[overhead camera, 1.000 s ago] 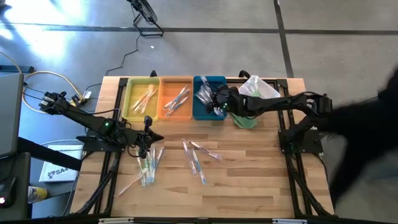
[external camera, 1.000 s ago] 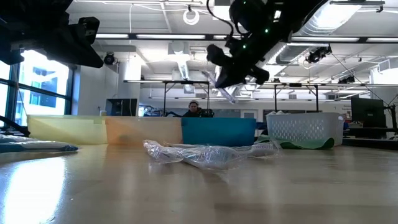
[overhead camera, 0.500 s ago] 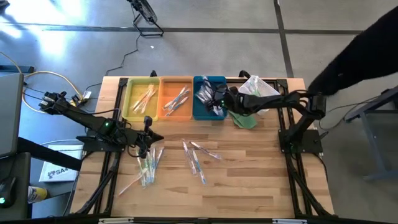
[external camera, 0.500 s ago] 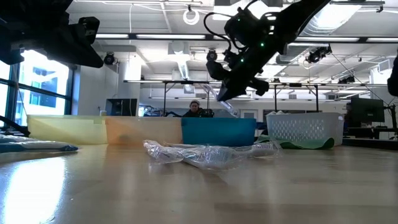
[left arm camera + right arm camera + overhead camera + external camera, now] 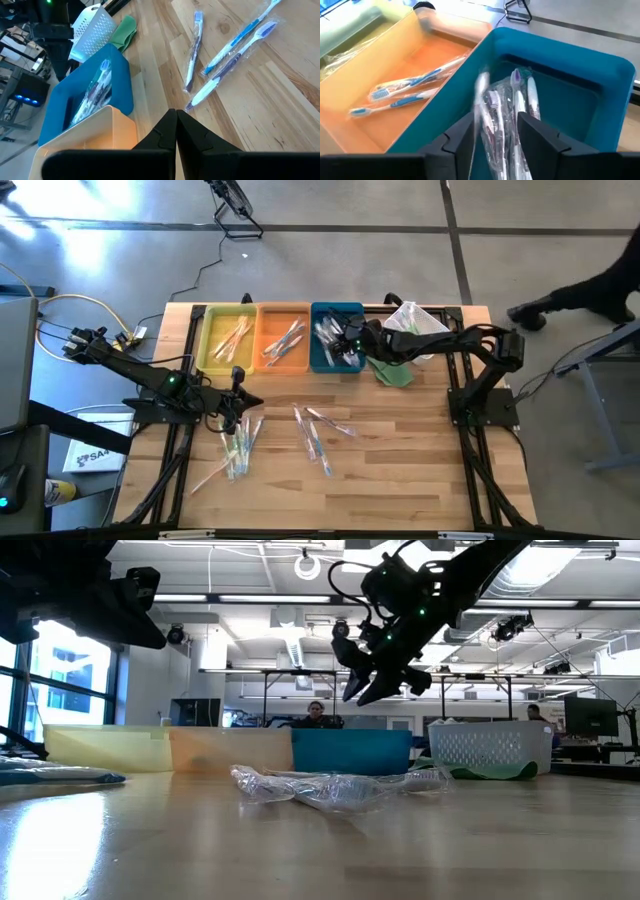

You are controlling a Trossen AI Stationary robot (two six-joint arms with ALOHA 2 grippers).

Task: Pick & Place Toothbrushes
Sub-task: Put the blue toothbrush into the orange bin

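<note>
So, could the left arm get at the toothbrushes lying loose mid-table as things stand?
Probably yes: the left pincer, shut and empty, hangs just beside the loose toothbrushes with bare wood between; the right pincer is away over the blue tray.

Trays: yellow (image 5: 227,338), orange (image 5: 283,338), blue tray (image 5: 336,365). Under the black right gripper (image 5: 495,132): clear-wrapped toothbrushes (image 5: 512,107), white with purple heads. Orange tray beside it holds blue-and-white ones (image 5: 402,90). Counter (image 5: 400,470) light wood grain. White mesh basket (image 5: 490,748), green cloth (image 5: 393,374) behind the gripper.
</note>
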